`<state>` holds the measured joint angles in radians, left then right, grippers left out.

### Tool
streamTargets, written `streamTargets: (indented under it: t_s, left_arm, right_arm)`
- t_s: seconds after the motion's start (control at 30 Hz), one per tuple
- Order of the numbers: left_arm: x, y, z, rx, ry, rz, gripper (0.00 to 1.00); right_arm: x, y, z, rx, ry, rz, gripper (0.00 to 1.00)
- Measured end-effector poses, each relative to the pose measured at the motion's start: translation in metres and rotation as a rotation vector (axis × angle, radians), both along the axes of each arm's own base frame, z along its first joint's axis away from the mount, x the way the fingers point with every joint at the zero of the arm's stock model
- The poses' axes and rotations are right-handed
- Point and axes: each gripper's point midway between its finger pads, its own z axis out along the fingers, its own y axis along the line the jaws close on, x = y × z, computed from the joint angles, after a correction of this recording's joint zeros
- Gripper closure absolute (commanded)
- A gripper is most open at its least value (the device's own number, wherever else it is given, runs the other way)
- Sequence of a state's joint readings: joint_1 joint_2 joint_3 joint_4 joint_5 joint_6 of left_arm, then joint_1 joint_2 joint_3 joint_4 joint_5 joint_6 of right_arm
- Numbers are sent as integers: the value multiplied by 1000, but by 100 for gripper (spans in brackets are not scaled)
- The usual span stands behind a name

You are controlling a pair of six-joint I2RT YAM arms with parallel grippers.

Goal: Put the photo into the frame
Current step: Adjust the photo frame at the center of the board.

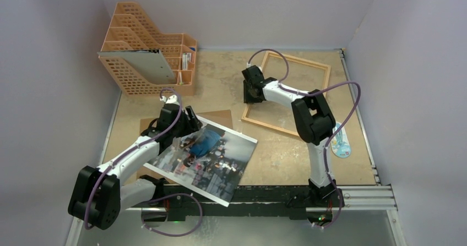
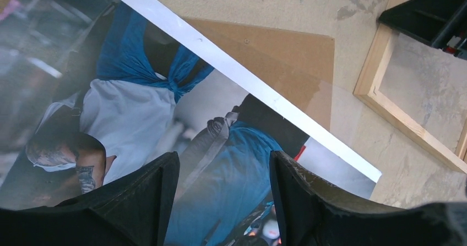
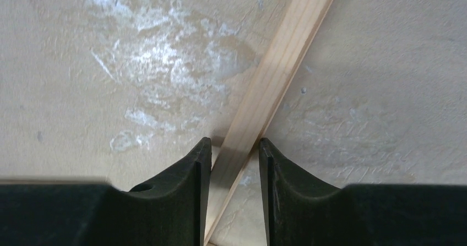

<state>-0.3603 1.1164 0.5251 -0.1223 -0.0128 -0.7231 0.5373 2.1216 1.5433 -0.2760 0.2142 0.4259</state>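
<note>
The photo (image 1: 215, 163), a glossy street print with a white border, lies tilted at the front left, its near corner over the black rail. In the left wrist view the photo (image 2: 132, 114) fills the space under my fingers. My left gripper (image 1: 190, 124) (image 2: 223, 160) is open above the photo's far edge; I cannot tell whether it touches. The light-wood frame (image 1: 297, 59) (image 2: 379, 48) lies flat at the back right. My right gripper (image 1: 253, 94) (image 3: 234, 144) straddles the frame's left rail (image 3: 273, 75), closing on it.
A brown backing panel (image 1: 220, 116) (image 2: 275, 53) lies partly under the photo. An orange file rack (image 1: 148, 48) holding a grey sheet stands at the back left. A small blue-and-white item (image 1: 341, 141) lies at the right edge. Walls close three sides.
</note>
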Motion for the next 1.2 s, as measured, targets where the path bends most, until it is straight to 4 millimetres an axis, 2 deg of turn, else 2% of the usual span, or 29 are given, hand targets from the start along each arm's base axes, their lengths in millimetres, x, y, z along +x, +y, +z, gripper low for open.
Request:
streamTargets:
  t_s: [0.17,0.47,0.67,0.87,0.97,1.1,1.2]
  left_arm:
    - [3,5,-1,20,-4,24,37]
    - [2,9,-23,41,65,56,37]
    - [3,9,-24,39,65,58,37]
    - [2,9,-24,41,66,59,37]
    - [2,10,-24,42,68,60,37]
    - [2,10,-24,42,67,60,37]
    - [2,10,-23,40,63,60,38]
  right_arm:
    - [-14,7,0,49,28,41,71]
    - [-50,22,-1,73,48,155,71]
    - [-62,12,1,34,29,214,67]
    - [-63,7,0,-3,22,245,64]
    - [-62,7,0,-4,19,248,53]
    - [-60,8,3,4,10,238,29]
    - [-63,11,17,36,-6,241,25]
